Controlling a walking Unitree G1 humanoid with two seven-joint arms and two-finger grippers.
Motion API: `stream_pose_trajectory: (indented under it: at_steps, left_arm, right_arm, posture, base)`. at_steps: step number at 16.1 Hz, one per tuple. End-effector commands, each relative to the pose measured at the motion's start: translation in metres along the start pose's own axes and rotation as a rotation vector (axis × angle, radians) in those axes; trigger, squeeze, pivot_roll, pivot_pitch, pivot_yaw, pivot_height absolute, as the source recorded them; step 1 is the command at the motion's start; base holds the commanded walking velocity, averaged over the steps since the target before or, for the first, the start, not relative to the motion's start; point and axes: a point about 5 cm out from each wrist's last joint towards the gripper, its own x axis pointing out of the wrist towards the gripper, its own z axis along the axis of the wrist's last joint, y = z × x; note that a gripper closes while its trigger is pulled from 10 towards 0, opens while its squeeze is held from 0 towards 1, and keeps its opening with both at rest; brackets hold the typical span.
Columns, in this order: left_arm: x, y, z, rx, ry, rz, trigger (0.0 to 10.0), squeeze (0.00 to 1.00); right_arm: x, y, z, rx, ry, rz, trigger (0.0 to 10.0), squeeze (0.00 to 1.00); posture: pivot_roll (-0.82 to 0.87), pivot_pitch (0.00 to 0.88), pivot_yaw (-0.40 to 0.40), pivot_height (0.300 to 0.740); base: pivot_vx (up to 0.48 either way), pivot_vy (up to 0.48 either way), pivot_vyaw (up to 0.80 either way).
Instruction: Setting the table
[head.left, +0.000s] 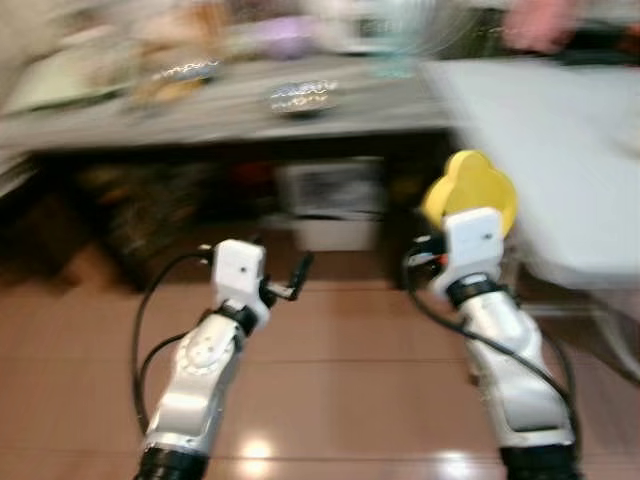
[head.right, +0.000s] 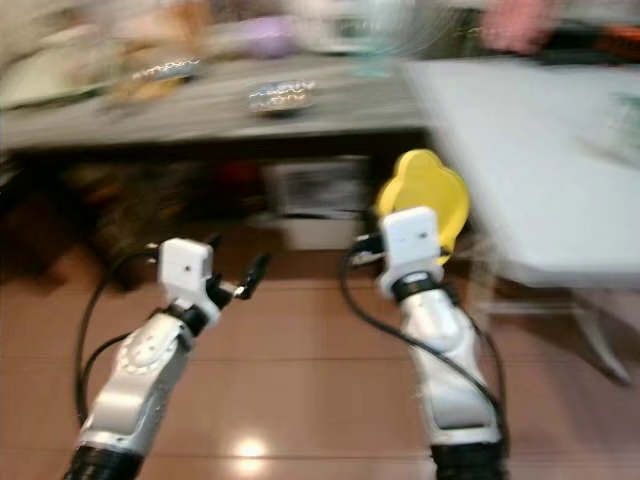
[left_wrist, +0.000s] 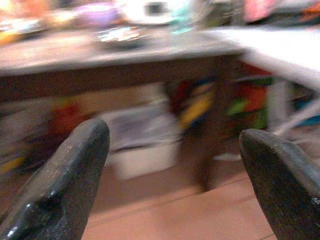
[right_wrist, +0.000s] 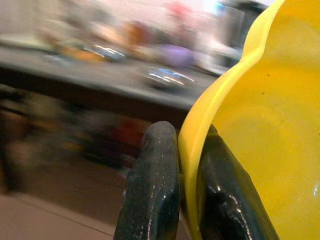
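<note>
The right gripper (right_wrist: 187, 200) is nearest, held up over the shiny brown tiled floor (head.left: 350, 380). Its two black fingers are squeezed tight on the rim of a yellow wavy-edged plastic plate (head.left: 470, 190), which stands on its edge. The left gripper (left_wrist: 175, 165) holds nothing, and its fingers are wide apart. Farther off is a long dark table (head.left: 230, 110) with blurry dishes. A white table (head.left: 560, 150) is on the right.

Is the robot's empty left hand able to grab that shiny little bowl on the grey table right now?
Probably not yet. The left gripper is open and just above table height, but short of the grey table; the bowl sits well back.
</note>
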Motion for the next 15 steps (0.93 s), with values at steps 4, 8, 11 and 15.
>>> stream_pose_trajectory:
  at_steps: [4,8,11,15]
  left_arm:
    - [0.002,-0.003,0.002,-0.014,-0.017,-0.003,10.0,0.00]
    - [0.003,-0.007,0.006,-0.001,-0.041,-0.037,10.0,0.00]
    - [0.004,-0.008,0.006,-0.002,-0.043,-0.045,10.0,0.00]
    - [0.003,-0.013,0.007,0.003,-0.049,-0.093,10.0,0.00]
  right_arm:
    - [-0.001,-0.006,0.003,-0.018,-0.013,-0.014,10.0,0.00]
    - [-0.001,-0.006,0.003,-0.015,-0.011,-0.014,10.0,0.00]
    - [-0.001,-0.007,0.003,-0.017,-0.013,-0.015,10.0,0.00]
    - [0.000,-0.006,0.004,-0.019,-0.018,-0.014,10.0,0.00]
  posture:
    - [-0.07,0.085,0.062,0.740]
    - [-0.07,0.081,0.059,0.740]
    - [-0.07,0.078,0.059,0.740]
    - [-0.07,0.075,0.059,0.740]
  base:
    - [0.000,0.469,0.00]
    - [0.000,0.000,0.00]
    - [0.000,0.000,0.00]
    - [0.000,0.000,0.00]
